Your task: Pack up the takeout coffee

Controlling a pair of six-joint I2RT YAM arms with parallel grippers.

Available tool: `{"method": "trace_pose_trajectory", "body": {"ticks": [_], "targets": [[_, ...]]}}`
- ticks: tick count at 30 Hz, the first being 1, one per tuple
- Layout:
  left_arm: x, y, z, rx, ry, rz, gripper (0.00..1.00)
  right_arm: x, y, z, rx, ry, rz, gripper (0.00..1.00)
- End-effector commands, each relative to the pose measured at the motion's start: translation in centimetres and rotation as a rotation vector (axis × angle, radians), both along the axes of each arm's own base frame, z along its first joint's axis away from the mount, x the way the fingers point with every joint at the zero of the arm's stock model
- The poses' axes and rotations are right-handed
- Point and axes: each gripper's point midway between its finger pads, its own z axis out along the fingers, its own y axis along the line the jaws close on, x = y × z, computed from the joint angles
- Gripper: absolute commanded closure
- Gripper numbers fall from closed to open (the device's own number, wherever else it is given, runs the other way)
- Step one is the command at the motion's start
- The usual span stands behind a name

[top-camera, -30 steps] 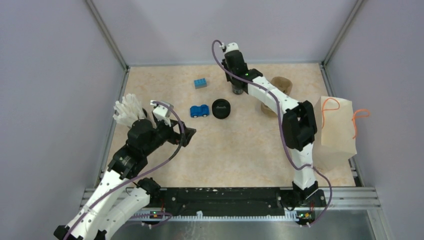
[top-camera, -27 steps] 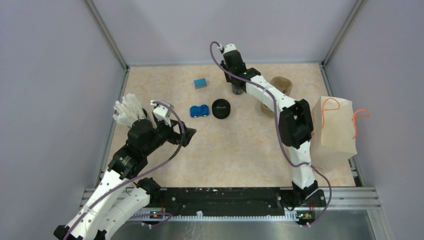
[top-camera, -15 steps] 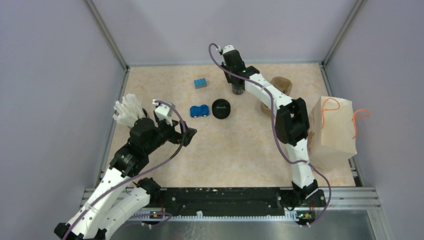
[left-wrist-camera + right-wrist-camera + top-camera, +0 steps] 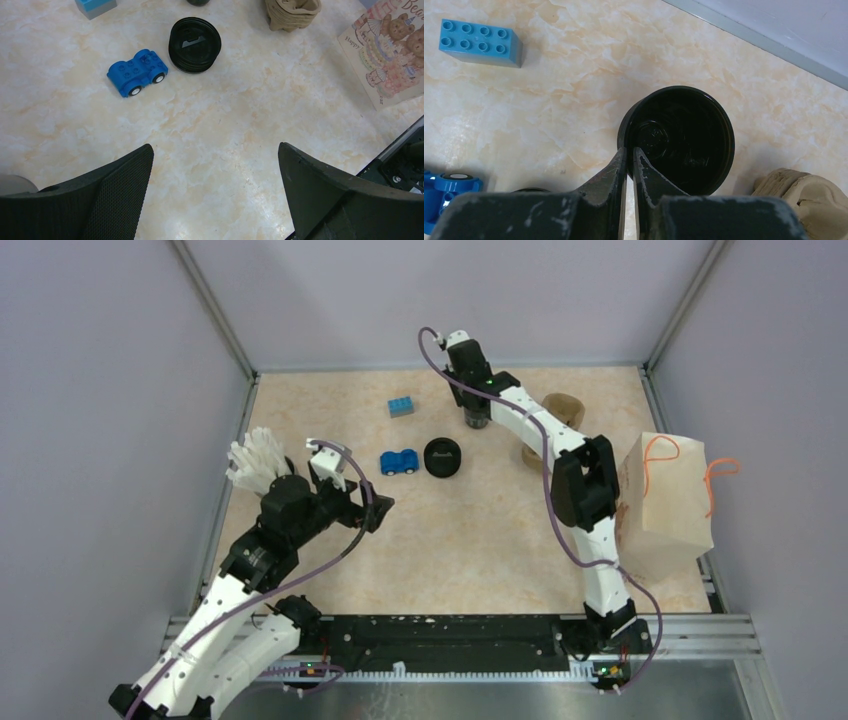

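Right hand [image 4: 630, 154] pinches the cup [image 4: 686, 131] at its eight o'clock rim; I'd lift straight up slowly, holding it level.

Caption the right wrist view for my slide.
Right claw pinches the near rim of the open cup; a brick lies apart at upper left.

Bare tabletop [image 4: 225, 115] lies open ahead of the left gripper [image 4: 216, 150], up to the blue toy car [image 4: 138, 71] and black lid [image 4: 195, 44] (narrow gap between them); right of the right gripper [image 4: 630, 152], the pulp carrier [image 4: 804, 195] crowds the cup [image 4: 679, 135]
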Motion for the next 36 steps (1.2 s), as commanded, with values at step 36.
{"method": "trace_pose_trajectory", "body": {"ticks": [36], "targets": [[0.6, -0.2, 0.6, -0.005, -0.032, 0.002, 0.01, 1.1, -0.5, 3.6, -0.014, -0.053, 0.036, 0.73]]}}
